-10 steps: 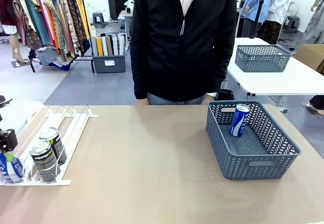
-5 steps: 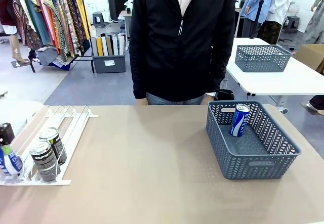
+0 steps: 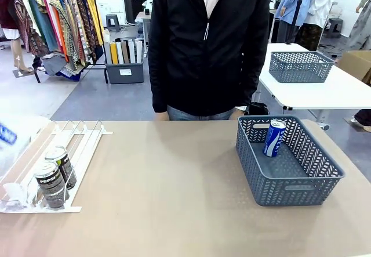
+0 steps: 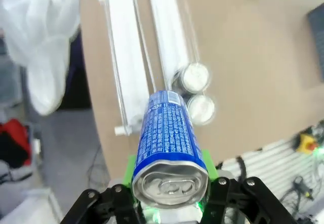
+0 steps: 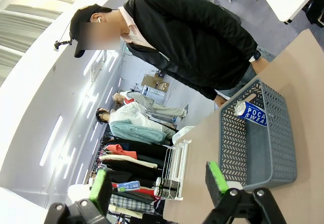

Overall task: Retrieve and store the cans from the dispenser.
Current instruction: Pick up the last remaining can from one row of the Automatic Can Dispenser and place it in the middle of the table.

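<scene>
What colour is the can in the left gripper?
The can is blue with white print, silver top; left wrist view.

So, on the table (image 3: 174,205): dispenser (image 3: 75,144) at 9 o'clock, two cans (image 3: 52,183) at its near end; basket (image 3: 293,190) at 3 o'clock, lone can (image 3: 274,138) inside; person (image 3: 208,54) at 12.

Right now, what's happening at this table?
The left gripper is shut on a blue can, holding it above the white dispenser. Two dark cans sit at the dispenser's near end. One Pocari Sweat can already leans in the grey-blue basket. The right gripper hangs open, holding nothing. The person stands at the far side.
</scene>
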{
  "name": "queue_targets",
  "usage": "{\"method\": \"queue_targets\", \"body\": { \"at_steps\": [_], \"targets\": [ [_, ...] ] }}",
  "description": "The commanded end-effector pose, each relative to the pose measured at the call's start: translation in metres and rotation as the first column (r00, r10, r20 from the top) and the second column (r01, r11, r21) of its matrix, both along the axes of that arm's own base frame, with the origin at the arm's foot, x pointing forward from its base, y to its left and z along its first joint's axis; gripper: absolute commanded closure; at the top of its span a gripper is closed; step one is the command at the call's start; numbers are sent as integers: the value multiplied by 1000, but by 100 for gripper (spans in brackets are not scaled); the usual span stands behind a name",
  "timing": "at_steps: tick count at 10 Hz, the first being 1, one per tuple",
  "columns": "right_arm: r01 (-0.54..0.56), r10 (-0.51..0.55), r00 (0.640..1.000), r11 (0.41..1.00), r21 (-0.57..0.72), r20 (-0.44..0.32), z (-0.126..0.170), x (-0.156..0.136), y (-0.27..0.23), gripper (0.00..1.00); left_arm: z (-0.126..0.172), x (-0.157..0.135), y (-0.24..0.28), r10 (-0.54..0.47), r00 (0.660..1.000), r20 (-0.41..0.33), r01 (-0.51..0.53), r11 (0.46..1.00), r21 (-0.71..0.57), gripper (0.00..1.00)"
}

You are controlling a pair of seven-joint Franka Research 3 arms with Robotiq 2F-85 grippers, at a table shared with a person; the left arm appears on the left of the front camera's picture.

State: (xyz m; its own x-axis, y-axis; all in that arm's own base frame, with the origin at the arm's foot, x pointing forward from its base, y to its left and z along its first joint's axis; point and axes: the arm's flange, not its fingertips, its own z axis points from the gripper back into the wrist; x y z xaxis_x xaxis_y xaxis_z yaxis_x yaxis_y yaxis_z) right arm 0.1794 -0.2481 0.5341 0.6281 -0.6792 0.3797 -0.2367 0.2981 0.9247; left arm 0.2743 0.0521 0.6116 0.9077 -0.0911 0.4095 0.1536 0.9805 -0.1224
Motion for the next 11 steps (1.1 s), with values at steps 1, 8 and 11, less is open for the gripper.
{"method": "queue_targets", "body": {
  "at_steps": [1,8,11],
  "targets": [
    [3,-3,999,1000,-3,34,2,2,0,0,8,9,12,-10,994,107,25,990,-139,100],
    [3,-3,999,1000,-3,34,2,2,0,0,8,11,6,12,1000,2,-11,979,-205,100],
    [3,-3,999,1000,-3,34,2,2,0,0,6,54,-139,-255,965,-62,242,957,-161,100]
  ]
}}
